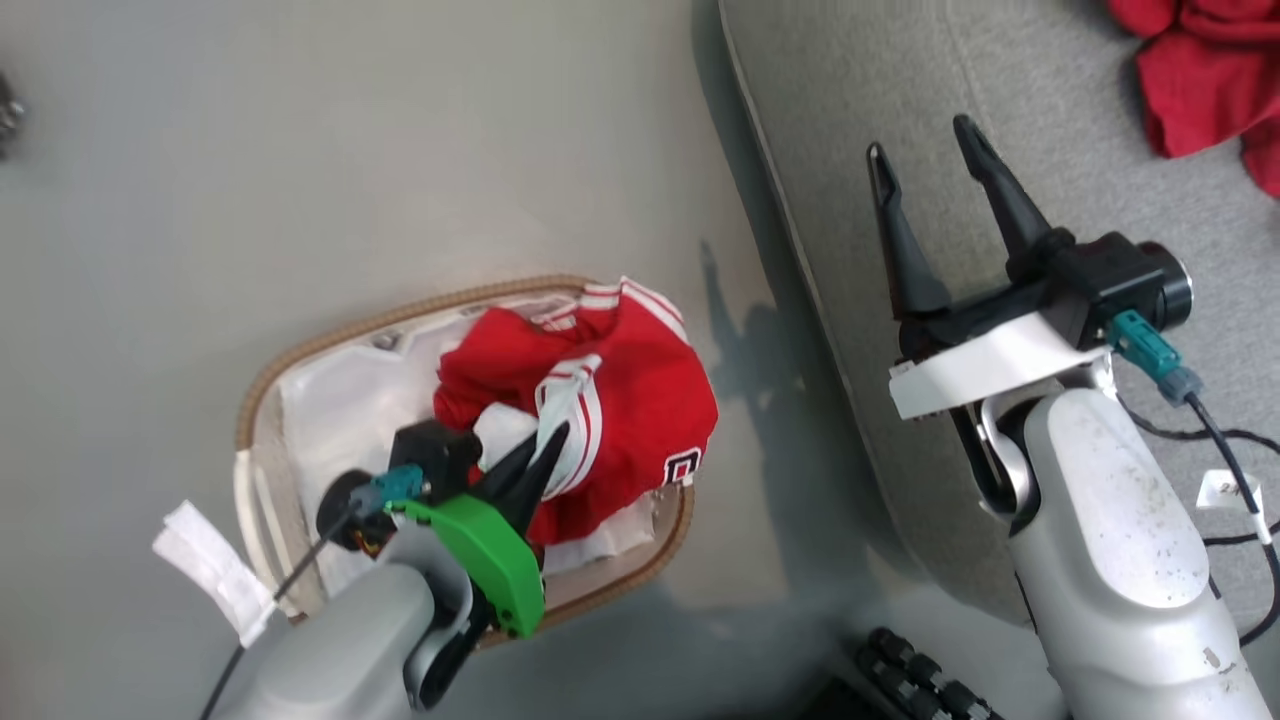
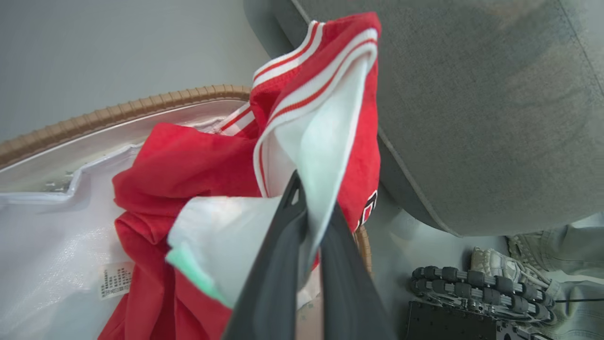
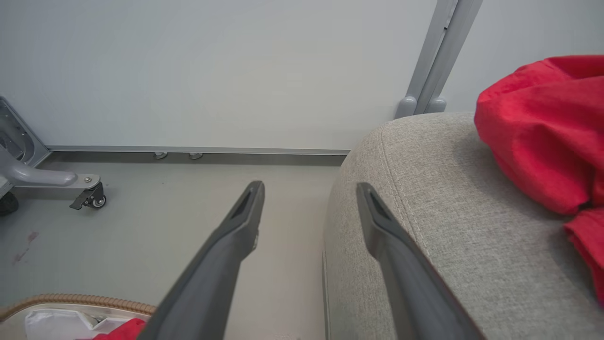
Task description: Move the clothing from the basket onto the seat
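The red jersey (image 1: 620,400) with white panels and striped trim bulges out of the white basket (image 1: 290,350) on the floor. My left gripper (image 1: 545,450) is shut on a white fold of the jersey (image 2: 325,141), which rises between its fingers (image 2: 278,264) in the left wrist view. The plain red shirt (image 1: 1210,70) lies on the grey seat (image 1: 900,90) at the top right, and also shows as the red shirt (image 3: 538,137) in the right wrist view. Over the seat's left edge, my right gripper (image 1: 925,150) stands open with nothing between its fingers (image 3: 236,236).
A white cloth sheet (image 1: 340,400) lines the basket. A person's shoe (image 2: 505,264) and trouser leg stand by the seat's corner. A wall and a castor frame (image 3: 89,193) lie beyond. Bare grey floor (image 1: 300,130) surrounds the basket.
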Robot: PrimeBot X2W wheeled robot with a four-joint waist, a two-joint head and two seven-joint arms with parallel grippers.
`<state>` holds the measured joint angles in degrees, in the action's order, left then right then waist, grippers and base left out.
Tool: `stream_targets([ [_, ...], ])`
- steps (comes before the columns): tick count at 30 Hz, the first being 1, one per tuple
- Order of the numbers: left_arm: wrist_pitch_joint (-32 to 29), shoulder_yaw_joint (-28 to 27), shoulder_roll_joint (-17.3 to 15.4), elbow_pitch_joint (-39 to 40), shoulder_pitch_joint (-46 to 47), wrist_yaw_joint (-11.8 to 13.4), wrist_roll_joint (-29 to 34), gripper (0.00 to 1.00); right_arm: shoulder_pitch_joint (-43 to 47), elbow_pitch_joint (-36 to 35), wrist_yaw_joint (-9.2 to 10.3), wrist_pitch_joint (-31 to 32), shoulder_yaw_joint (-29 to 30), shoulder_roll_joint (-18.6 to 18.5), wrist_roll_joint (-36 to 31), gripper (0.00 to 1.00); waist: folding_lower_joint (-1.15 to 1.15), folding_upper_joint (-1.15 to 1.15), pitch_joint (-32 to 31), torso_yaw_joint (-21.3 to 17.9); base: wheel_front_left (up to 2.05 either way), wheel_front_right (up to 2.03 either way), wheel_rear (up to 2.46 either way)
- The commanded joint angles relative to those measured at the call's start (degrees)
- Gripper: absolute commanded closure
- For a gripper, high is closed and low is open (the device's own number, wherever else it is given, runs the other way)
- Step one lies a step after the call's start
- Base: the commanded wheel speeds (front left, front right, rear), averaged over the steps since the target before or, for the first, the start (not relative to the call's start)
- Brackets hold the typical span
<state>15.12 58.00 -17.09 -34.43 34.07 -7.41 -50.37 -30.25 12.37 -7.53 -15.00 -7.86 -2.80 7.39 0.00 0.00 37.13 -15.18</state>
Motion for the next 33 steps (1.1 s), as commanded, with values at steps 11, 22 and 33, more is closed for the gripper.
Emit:
stream_targets([
  [11, 0.05, -9.34, 2.23, 7.31, -11.18, -0.10, 7.53, 1.00, 7.86, 4.18, 0.08, -0.27, 1.33, -0.26, -0.66, 0.00, 0.00, 0.00, -19.30, 6.88, 0.00, 0.00, 0.00],
  [22, 0.06, -15.93, 4.14, 16.59, -16.04, -0.10, 12.64, 1.00, 13.99, 6.24, 0.08, -0.27, 3.57, -0.25, -1.84, 0.00, 0.00, 0.00, -27.77, 10.42, 0.00, 0.00, 0.00],
  [33, 0.05, -24.23, 5.42, 26.71, -15.61, -0.10, 15.32, 1.00, 18.92, 6.76, 0.08, -0.27, 3.94, -0.25, -0.73, 0.00, 0.00, 0.00, -33.30, 11.92, 0.00, 0.00, 0.00],
])
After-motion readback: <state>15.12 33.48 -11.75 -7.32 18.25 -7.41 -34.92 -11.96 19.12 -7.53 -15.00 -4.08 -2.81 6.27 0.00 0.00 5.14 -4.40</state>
